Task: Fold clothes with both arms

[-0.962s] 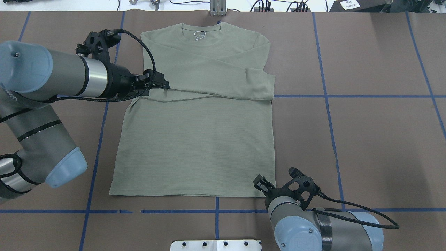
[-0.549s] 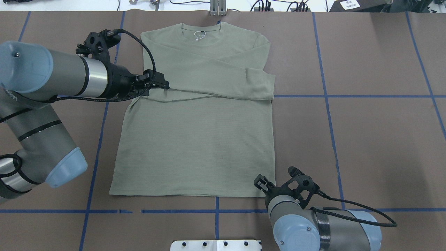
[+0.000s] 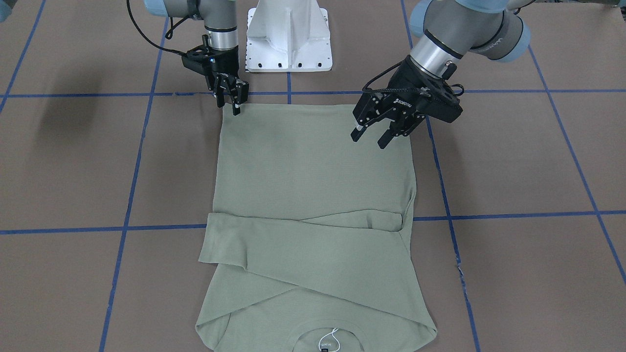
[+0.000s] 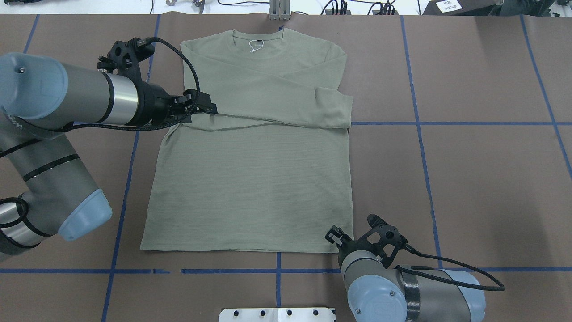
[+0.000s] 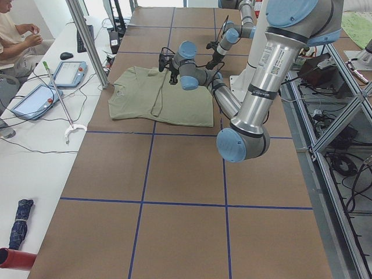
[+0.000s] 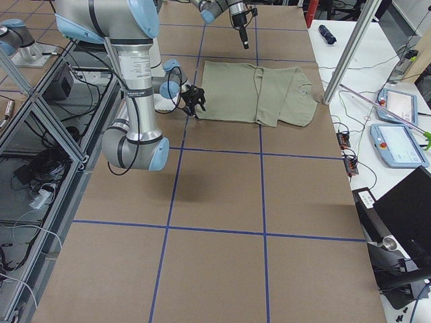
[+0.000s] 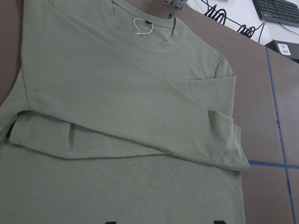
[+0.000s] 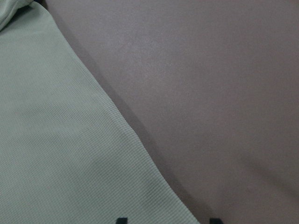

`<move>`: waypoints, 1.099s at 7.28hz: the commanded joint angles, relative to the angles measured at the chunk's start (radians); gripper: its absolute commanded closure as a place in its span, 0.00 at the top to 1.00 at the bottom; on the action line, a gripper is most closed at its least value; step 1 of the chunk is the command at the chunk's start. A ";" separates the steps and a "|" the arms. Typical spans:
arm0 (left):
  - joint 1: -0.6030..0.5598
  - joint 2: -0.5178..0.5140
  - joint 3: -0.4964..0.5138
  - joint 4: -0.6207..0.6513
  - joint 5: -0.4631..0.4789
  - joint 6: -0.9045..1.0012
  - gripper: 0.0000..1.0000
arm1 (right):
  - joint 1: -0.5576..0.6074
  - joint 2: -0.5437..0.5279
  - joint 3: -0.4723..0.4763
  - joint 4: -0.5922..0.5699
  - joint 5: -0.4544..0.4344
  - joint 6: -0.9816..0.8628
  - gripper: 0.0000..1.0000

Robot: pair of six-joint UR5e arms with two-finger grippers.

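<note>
The sage-green shirt [image 4: 250,179] lies flat on the brown table, collar and white string tag [image 4: 254,46] at the far side, both sleeves folded across the chest. My left gripper [image 4: 208,107] hovers open and empty over the shirt's left edge by the folded sleeve. In the front view it [image 3: 368,141] stands above the cloth with its jaws apart. My right gripper [image 3: 229,105] is open at the near right hem corner [image 4: 344,248]. In the right wrist view the shirt's edge [image 8: 117,135] runs between the two fingertips.
The white pedestal base [image 3: 288,34] stands at the robot's edge of the table, just behind the hem. Blue tape lines [image 4: 420,123] cross the brown surface. A metal post [image 4: 279,9] stands beyond the collar. An operator [image 5: 14,35] sits at a side table with tablets.
My right gripper has closed slightly, still at the hem corner. The left arm and the shirt have not moved.
</note>
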 commanded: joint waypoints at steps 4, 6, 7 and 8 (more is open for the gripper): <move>0.002 0.000 0.000 0.000 0.000 -0.009 0.76 | -0.006 -0.001 0.005 -0.002 0.029 0.000 0.65; 0.002 0.000 0.000 0.000 0.000 -0.009 0.76 | -0.006 -0.001 0.009 -0.007 0.031 0.000 0.66; 0.003 0.000 0.000 0.000 0.000 -0.011 0.76 | -0.006 -0.002 0.005 -0.007 0.032 0.000 0.66; 0.003 0.000 0.000 0.000 0.000 -0.011 0.76 | -0.006 -0.006 0.006 -0.008 0.032 0.000 0.66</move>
